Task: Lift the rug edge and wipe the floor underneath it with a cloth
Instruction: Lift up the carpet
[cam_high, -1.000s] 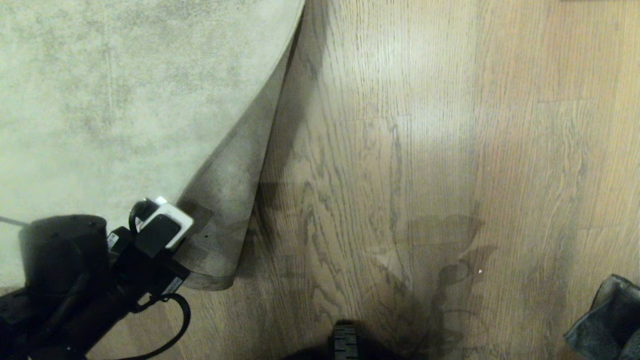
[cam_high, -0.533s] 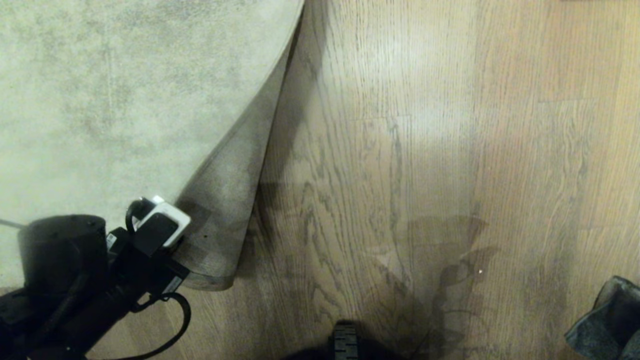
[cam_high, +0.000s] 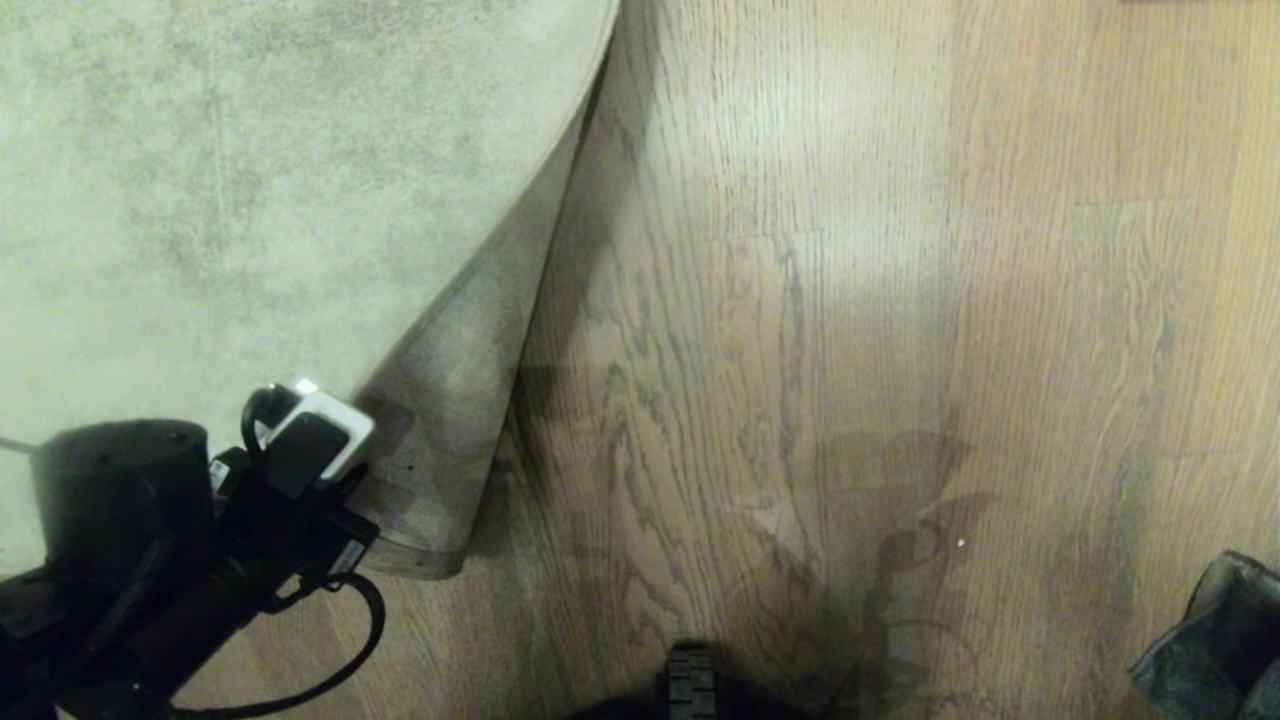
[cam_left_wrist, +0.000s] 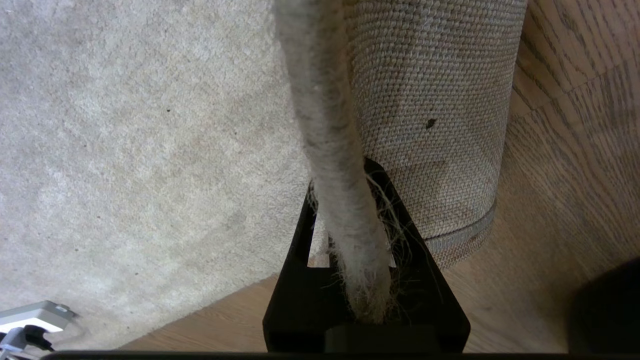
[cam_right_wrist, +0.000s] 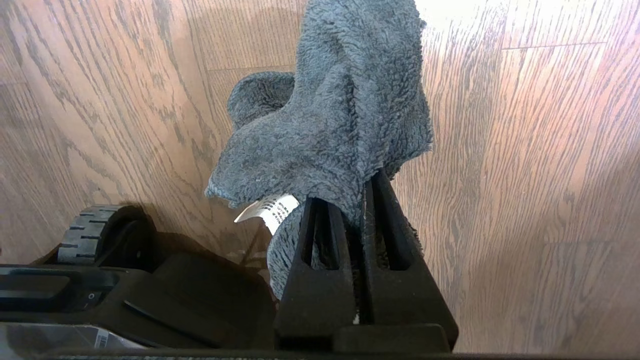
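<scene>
Rug edge: near-left of the scene, peeled up off the floor; left wrist view alone shows the left pincer clamped on its frayed border, woven backing curling beside.
Cloth: near right; right wrist view alone shows the right pincer pinching it above bare planks.

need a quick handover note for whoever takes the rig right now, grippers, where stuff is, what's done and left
Left gripper: shut on the rug edge, holding it folded up off the floor, backing showing.
Right gripper: shut on the cloth, hanging above the floor at the robot's right, away from the rug.
Done: edge lifted, cloth in hand.
Left: bring the cloth to the uncovered floor beside the fold, wipe, then lower the rug.
</scene>
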